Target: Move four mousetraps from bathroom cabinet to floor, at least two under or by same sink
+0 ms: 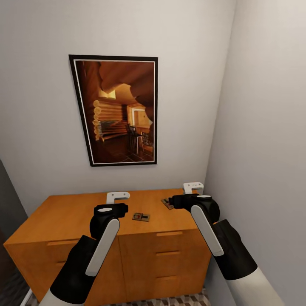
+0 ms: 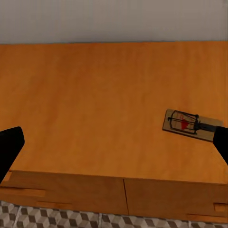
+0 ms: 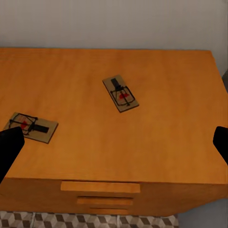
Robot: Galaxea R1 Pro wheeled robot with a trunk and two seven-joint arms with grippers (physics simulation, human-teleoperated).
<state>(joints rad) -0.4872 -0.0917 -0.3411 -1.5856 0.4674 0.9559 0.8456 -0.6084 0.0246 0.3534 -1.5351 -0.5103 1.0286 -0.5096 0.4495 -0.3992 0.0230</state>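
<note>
Where grey walls meet — cabinet [image 1: 76, 216] top, two mousetraps [image 3: 120, 93].

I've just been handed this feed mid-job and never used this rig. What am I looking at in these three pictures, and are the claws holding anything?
It is a simulated two-armed robot facing a cabinet below a picture. The big image comes from its head camera: left claw and right claw hover over the top. The other two images come from cameras near each claw, looking along the dark fingers. Two mousetraps lie flat on the cabinet top: one in the middle, one further right, apart from each other. Both claws are open and hold nothing. Patterned floor shows below.
</note>
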